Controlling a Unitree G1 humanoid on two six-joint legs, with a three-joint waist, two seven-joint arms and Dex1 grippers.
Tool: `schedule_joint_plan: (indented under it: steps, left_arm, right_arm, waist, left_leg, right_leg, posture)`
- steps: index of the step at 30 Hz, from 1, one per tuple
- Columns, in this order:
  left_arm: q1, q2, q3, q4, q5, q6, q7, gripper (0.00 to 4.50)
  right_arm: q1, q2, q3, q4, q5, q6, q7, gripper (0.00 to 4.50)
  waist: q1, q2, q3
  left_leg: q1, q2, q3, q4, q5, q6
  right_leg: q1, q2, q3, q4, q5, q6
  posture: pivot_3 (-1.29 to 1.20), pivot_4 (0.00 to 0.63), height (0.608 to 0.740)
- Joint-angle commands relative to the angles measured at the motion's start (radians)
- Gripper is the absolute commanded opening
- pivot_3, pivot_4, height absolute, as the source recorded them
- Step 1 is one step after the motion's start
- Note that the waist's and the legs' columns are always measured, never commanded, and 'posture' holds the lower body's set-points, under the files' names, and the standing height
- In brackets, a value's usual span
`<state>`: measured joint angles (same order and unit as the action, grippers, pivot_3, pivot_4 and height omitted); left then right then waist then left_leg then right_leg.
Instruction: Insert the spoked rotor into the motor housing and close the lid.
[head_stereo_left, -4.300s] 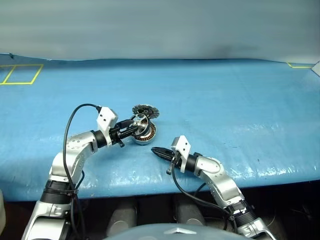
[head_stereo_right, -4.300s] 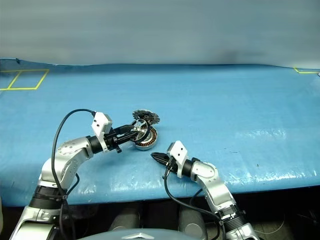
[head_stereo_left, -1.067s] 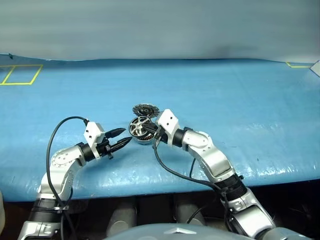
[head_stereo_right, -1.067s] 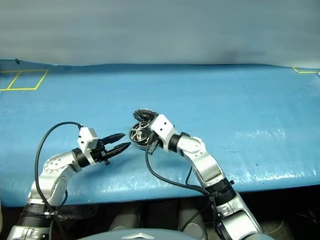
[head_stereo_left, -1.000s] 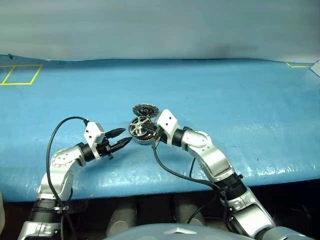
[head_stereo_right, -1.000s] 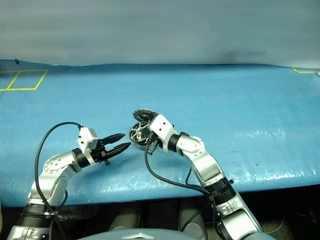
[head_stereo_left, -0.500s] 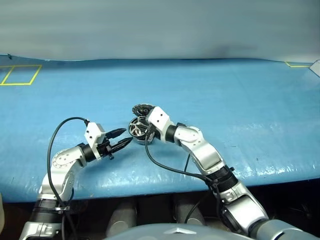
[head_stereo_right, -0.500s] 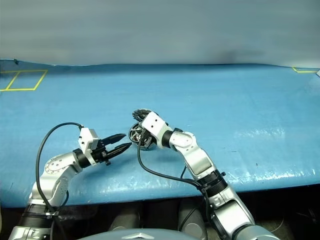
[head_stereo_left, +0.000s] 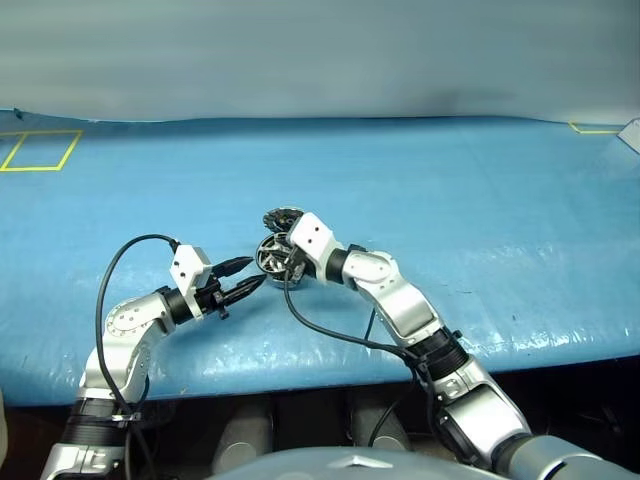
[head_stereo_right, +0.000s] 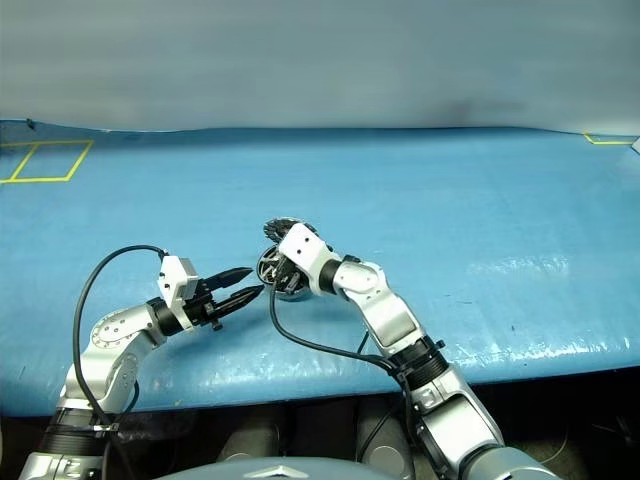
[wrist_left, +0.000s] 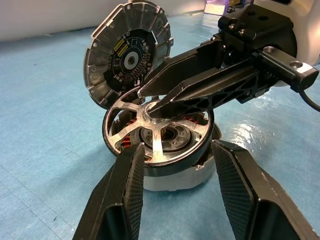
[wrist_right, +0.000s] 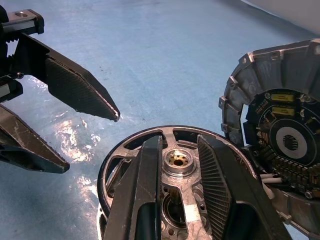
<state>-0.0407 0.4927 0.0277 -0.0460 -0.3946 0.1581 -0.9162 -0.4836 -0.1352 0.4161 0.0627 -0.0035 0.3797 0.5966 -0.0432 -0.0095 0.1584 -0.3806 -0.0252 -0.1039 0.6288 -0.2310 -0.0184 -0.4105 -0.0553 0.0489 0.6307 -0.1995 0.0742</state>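
Silver-spoked, the rotor (wrist_left: 157, 137) sits tilted in the housing (wrist_left: 175, 175) with the lid (wrist_left: 127, 52) leaning behind, so the right gripper (wrist_right: 180, 150), jaws parted astride its hub, seems to seat it while the open, empty left gripper (head_stereo_left: 243, 275) waits just beside.
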Motion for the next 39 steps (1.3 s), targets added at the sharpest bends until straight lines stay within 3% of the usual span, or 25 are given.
schedule_joint_plan:
  steps: [1, 9, 13, 39]
  left_arm:
    - [-0.003, -0.001, 0.01, -0.005, 0.003, -0.022, 0.003, 2.31]
    - [-0.003, -0.001, 0.011, -0.003, 0.006, -0.023, 0.005, 2.31]
    - [0.0, 0.0, 0.012, -0.006, 0.006, -0.021, 0.008, 2.31]
    - [0.0, 0.005, 0.015, -0.008, 0.006, -0.015, 0.014, 2.31]
  right_arm:
    - [-0.004, 0.006, -0.001, -0.021, -0.006, 0.007, -0.002, 1.18]
    - [0.002, 0.007, -0.008, -0.006, -0.012, 0.038, -0.005, 1.18]
    - [0.006, 0.006, -0.011, -0.012, -0.007, 0.039, 0.0, 0.55]
    - [0.037, 0.018, -0.062, -0.097, 0.065, 0.083, -0.012, 0.55]
  waist:
    - [0.0, 0.0, 0.0]
    - [-0.002, 0.0, 0.0]
    - [-0.002, 0.0, 0.0]
    - [-0.008, 0.0, 0.0]
  left_leg:
    - [0.0, 0.0, 0.0, 0.0, 0.0, 0.0]
    - [0.0, 0.0, 0.0, 0.0, 0.0, 0.0]
    - [0.0, 0.0, 0.0, 0.0, 0.0, 0.0]
    - [0.0, 0.0, 0.0, -0.001, 0.0, 0.0]
  right_leg:
    - [0.0, 0.0, 0.0, 0.0, 0.0, 0.0]
    - [0.0, 0.0, 0.0, 0.0, 0.0, 0.0]
    - [0.0, 0.0, 0.0, 0.0, 0.0, 0.0]
    - [0.0, 0.0, 0.0, 0.0, 0.0, 0.0]
  posture:
    - [0.0, 0.15, 0.74]
    - [0.0, 0.15, 0.74]
    - [0.0, 0.15, 0.74]
    - [0.0, 0.15, 0.74]
